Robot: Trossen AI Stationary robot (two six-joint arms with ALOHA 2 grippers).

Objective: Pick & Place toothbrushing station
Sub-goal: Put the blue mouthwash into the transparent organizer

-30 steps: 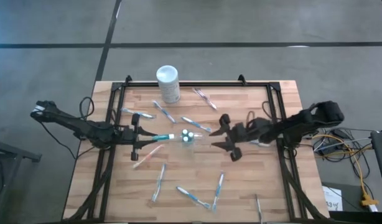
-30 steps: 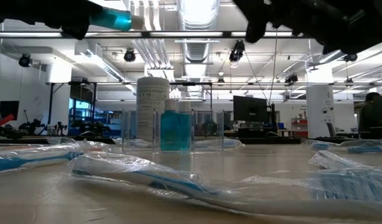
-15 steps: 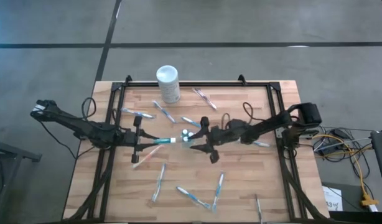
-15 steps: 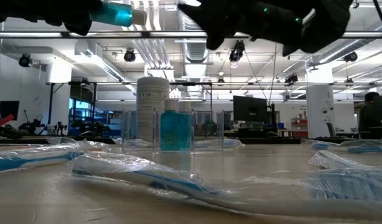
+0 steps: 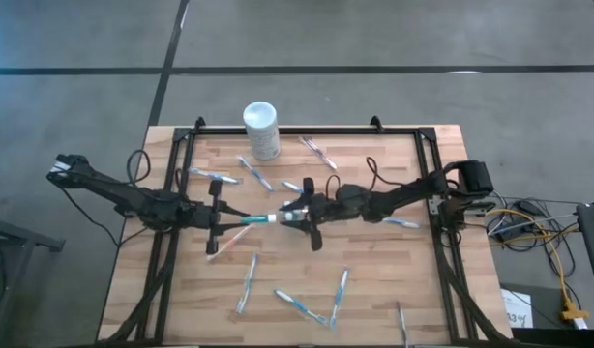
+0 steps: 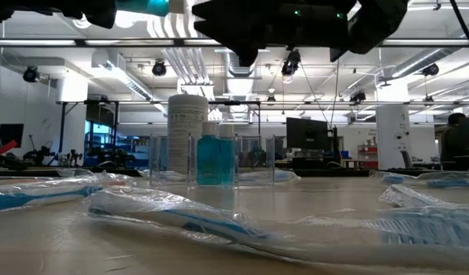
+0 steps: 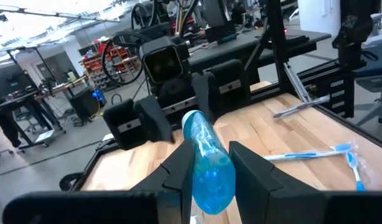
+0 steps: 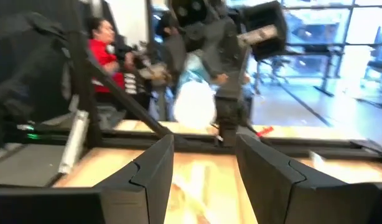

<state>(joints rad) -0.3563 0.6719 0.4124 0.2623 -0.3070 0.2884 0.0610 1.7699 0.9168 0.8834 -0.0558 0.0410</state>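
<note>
Two arms meet over the middle of the wooden table (image 5: 374, 290), above the toothbrushing station.

The right gripper (image 5: 302, 215) reaches in from the right with its jaws spread, directly over the toothbrushing station (image 6: 212, 160), which from above it largely hides. In the low view that holder is a small clear, colourless cup standing upright mid-table, with what looks like a blue bottle inside. The left gripper (image 5: 220, 215) pinches a blue tube (image 7: 206, 167) whose white tip points at the right gripper. The white canister (image 5: 261, 130) stands near the table's far edge; wrapped toothbrushes (image 5: 299, 305) lie scattered about.
</note>
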